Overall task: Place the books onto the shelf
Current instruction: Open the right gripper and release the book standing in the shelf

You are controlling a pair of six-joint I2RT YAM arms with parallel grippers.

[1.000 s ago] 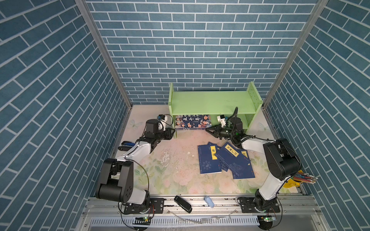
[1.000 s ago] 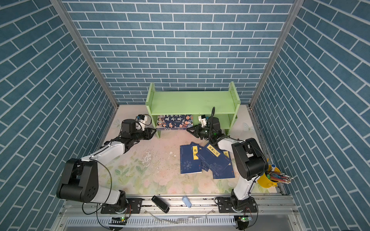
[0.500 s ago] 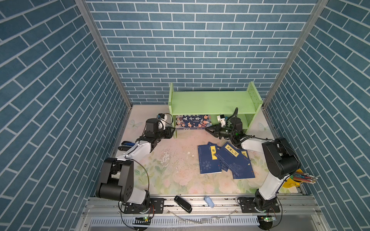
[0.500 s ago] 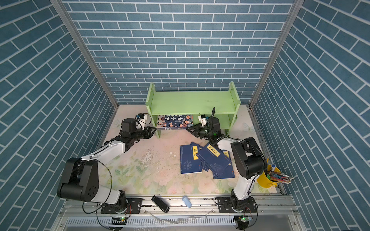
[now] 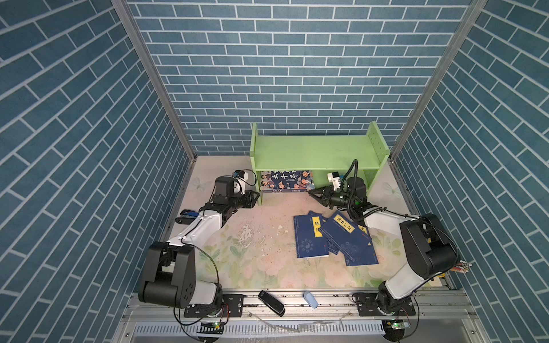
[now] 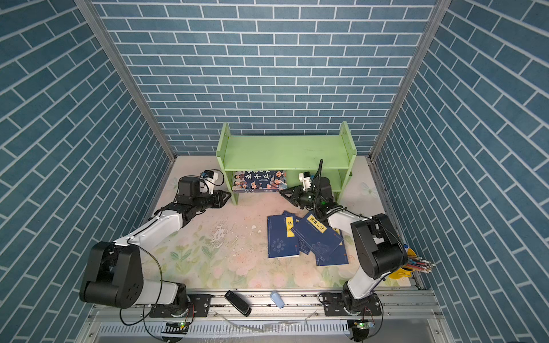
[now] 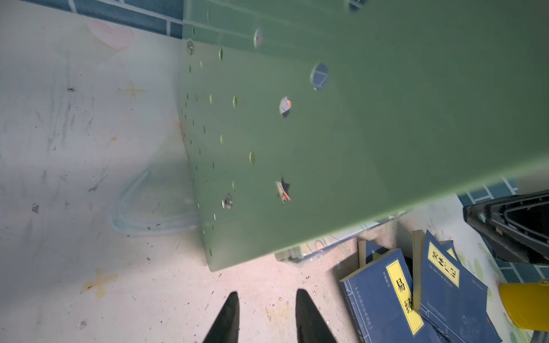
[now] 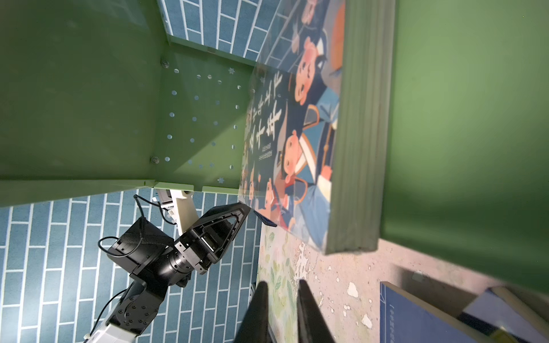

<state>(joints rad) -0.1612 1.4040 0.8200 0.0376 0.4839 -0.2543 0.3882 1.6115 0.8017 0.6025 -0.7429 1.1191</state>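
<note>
Hanging low over the floral mat (image 5: 252, 261) in both top views, the left claw (image 5: 255, 198) points at the outer face of the shelf (image 5: 315, 151), its tips just beside the near upright. Whether they touch it cannot be told. Past that upright from the left claw, the large book (image 5: 286, 181) lies cover up in the lower tier. The right claw (image 5: 312, 194) sits just beside the book's other front corner, its tips aimed at it. The navy books (image 5: 323, 237) lie in a loose overlapping pile on the mat on the near side of the right claw, partly under its forearm. The other top view gives the same layout: left claw (image 6: 227, 196), shelf (image 6: 285, 153), large book (image 6: 261, 179), right claw (image 6: 284, 194), navy books (image 6: 285, 237).

In the left wrist view, the left claw (image 7: 267, 294) stands narrowly parted with nothing between its fingertips (image 7: 233, 300). The shelf (image 7: 326, 133), its holed panel, fills the space ahead. The navy books (image 7: 383, 300) lie off to one side, with a yellow cup (image 7: 525, 306) beyond them.

In the right wrist view, the right claw (image 8: 282, 283) shows only a slim gap and grips nothing. The large book (image 8: 297, 142) lies ahead inside the shelf (image 8: 89, 104). The left claw (image 8: 237, 213) is at its far corner.
</note>
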